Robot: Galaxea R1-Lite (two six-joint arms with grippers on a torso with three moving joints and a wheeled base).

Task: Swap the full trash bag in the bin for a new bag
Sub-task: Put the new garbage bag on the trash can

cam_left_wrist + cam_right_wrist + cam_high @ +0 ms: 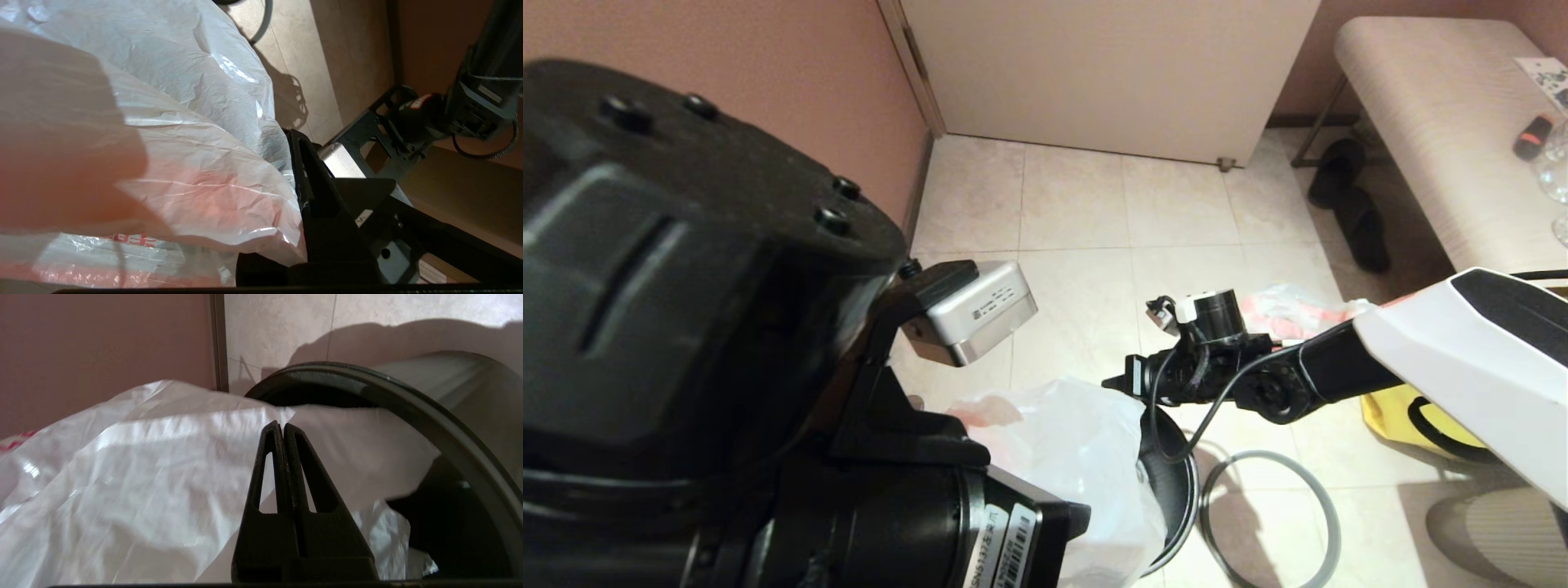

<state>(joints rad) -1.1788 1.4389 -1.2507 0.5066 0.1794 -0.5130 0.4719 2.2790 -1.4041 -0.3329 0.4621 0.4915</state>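
The new bag (1066,457) is a limp translucent white bag, draped over the left side of the black bin (1174,483). My right gripper (1115,382) reaches in from the right and is shut on the bag's mouth edge (229,428) right at the bin's rim (408,401). In the left wrist view the new bag (184,134) fills most of the picture, with its orange-pink lettered band low down. My left gripper (292,134) is shut on the film; only one black finger (312,183) shows. The full trash bag (1286,310) lies on the floor behind my right arm.
The grey hoop rim (1327,506) lies on the tiles right of the bin. A yellow fabric bag (1388,416) sits under my right forearm. Black slippers (1347,204) lie beside a padded bench (1437,122). My left arm fills the near left; the wall stands close behind it.
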